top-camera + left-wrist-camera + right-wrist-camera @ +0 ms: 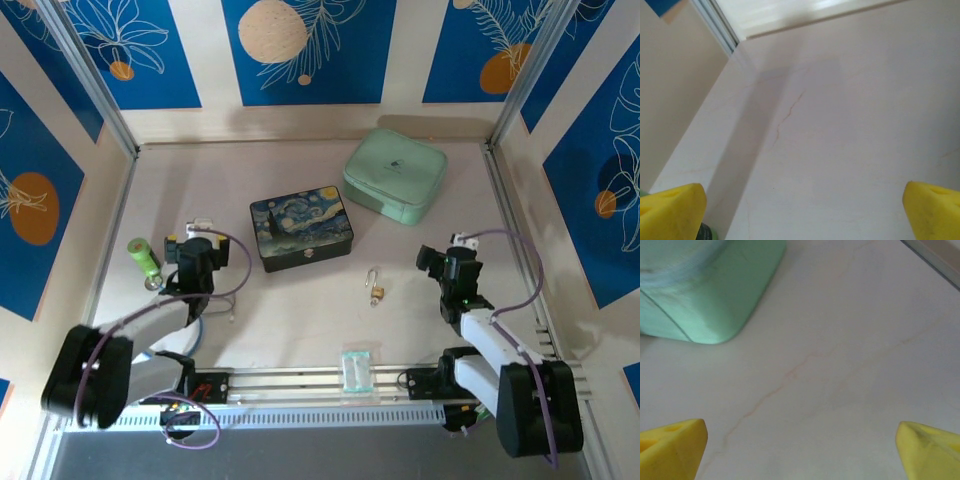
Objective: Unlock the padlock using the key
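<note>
The padlock [377, 292], a tiny brass body with a thin silver shackle, lies on the table between the two arms, in front of the painted box. I cannot make out the key; it is too small to tell apart in the top view. My left gripper [187, 234] hovers low at the left of the table, well left of the padlock. In its wrist view the left gripper [805, 212] is open, yellow fingertips [675, 210] wide apart over bare table. My right gripper [446, 250] sits right of the padlock; the right gripper [802, 450] is open too, nothing between its pads.
A starry-night painted box [300, 231] stands mid-table with a mint green case [395, 176] behind it; the case's corner [705, 295] shows ahead of the right fingers. A green cylinder [143, 257] lies by the left gripper. A clear plastic packet [357, 370] rests on the front rail.
</note>
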### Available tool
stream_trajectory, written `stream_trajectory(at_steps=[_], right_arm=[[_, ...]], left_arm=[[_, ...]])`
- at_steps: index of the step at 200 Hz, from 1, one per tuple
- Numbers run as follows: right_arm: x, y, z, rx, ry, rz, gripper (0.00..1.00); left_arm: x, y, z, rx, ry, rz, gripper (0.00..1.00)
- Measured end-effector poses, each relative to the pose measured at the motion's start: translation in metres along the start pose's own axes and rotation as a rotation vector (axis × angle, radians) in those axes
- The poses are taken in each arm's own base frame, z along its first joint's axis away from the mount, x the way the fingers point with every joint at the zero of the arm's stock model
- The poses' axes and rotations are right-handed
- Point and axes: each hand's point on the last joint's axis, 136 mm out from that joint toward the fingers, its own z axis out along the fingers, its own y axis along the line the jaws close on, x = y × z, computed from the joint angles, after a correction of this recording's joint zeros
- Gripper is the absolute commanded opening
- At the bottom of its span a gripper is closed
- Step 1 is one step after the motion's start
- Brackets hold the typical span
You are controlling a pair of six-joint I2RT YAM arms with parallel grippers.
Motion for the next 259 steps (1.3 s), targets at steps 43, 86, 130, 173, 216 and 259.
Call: stream_trajectory(at_steps=[43, 86, 130, 173, 216, 259], right_arm=[[-0.022, 0.011, 0.019, -0.034, -0.104, -0.002, 0.96], [-0.038, 0.032, 0.046, -0.095, -0.142, -0.049, 0.96], [-0.063, 0.062, 0.065, -0.203, -0.152, -0.096, 0.96], [-0.053, 0.062, 0.067, -0.215, -0.131, -0.113, 0.99], [-0.053, 0.063, 0.067, -0.218, -0.129, -0.115, 0.99], [-0.052, 0.064, 0.067, -0.234, -0.125, -0.114, 0.99]], left_arm=[[0.017, 0.002, 0.033, 0.024, -0.015, -0.059, 1.00], [0.012, -0.001, 0.044, 0.088, -0.045, -0.111, 1.00], [0.013, -0.013, 0.050, 0.138, -0.052, -0.114, 1.00], [0.010, -0.014, 0.050, 0.147, -0.062, -0.116, 1.00], [0.010, -0.015, 0.050, 0.151, -0.063, -0.112, 1.00], [0.010, -0.015, 0.050, 0.152, -0.063, -0.111, 1.00]])
